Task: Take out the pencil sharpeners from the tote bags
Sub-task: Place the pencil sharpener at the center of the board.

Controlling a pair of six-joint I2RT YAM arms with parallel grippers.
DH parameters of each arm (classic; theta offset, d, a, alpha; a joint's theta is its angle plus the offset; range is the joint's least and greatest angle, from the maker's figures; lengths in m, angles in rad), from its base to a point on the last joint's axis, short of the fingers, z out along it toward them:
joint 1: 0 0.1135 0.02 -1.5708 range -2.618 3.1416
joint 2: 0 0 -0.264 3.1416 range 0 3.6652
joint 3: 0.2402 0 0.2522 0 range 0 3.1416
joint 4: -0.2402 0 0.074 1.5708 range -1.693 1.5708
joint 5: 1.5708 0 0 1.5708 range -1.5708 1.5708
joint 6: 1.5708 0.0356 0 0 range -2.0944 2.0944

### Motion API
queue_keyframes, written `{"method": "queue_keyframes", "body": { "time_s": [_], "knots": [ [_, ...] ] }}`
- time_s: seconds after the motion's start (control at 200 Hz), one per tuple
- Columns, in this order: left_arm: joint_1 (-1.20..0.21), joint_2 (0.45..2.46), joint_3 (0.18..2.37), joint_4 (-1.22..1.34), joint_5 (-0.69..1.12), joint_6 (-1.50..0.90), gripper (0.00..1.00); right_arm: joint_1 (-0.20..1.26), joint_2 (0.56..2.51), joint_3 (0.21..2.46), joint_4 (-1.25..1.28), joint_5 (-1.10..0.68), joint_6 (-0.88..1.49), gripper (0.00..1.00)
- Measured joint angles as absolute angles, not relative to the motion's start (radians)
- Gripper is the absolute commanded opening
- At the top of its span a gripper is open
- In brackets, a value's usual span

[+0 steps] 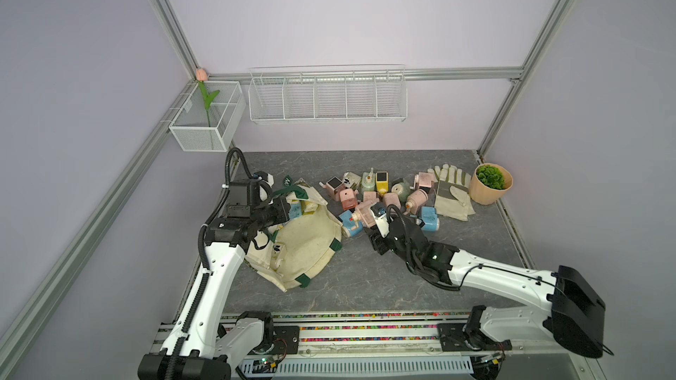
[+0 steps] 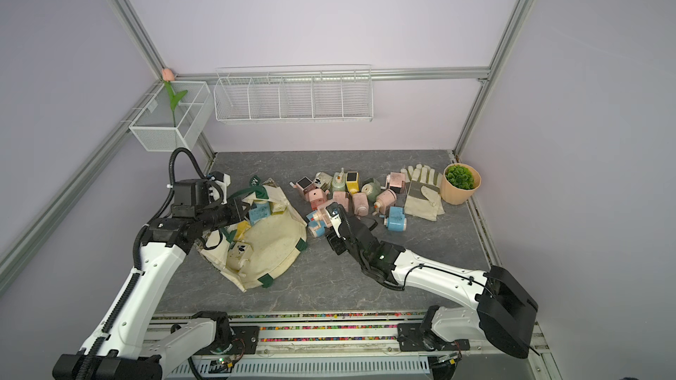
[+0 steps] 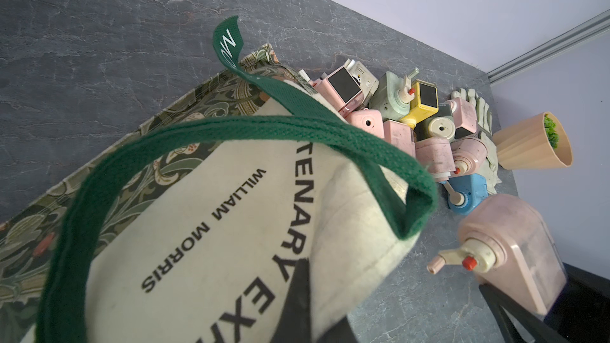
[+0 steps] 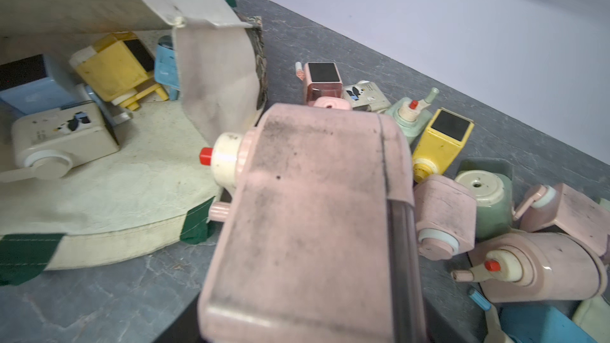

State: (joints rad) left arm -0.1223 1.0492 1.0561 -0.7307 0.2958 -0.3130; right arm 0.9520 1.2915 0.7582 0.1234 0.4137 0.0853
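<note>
Bare table (image 1: 365,279) runs along the near edge. The left gripper (image 1: 287,210), closed, pinches the tote bag (image 1: 311,243) by its rim, lifting the mouth; four sharpeners (image 4: 115,67) show inside. The right gripper (image 1: 369,222) clamps one pink sharpener (image 4: 307,226) over a crowded heap (image 2: 360,202) of about twelve. Beyond it, two gloves (image 1: 451,191) and one plant pot (image 1: 483,195) fill the far right corner.
</note>
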Motion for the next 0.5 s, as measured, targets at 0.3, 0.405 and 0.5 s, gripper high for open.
{"method": "queue_keyframes", "body": {
  "time_s": [0.3, 0.405, 0.5],
  "knots": [
    [-0.122, 1.046, 1.056, -0.731, 0.296, -0.313, 0.00, 0.825, 1.430, 0.758, 0.113, 0.398, 0.156, 0.54],
    [-0.122, 1.045, 1.056, -0.731, 0.296, -0.313, 0.00, 0.801, 1.483, 0.759, 0.104, 0.390, 0.176, 0.54],
    [-0.122, 1.045, 1.056, -0.731, 0.296, -0.313, 0.00, 0.779, 1.536, 0.762, 0.101, 0.371, 0.189, 0.53]
  ]
}}
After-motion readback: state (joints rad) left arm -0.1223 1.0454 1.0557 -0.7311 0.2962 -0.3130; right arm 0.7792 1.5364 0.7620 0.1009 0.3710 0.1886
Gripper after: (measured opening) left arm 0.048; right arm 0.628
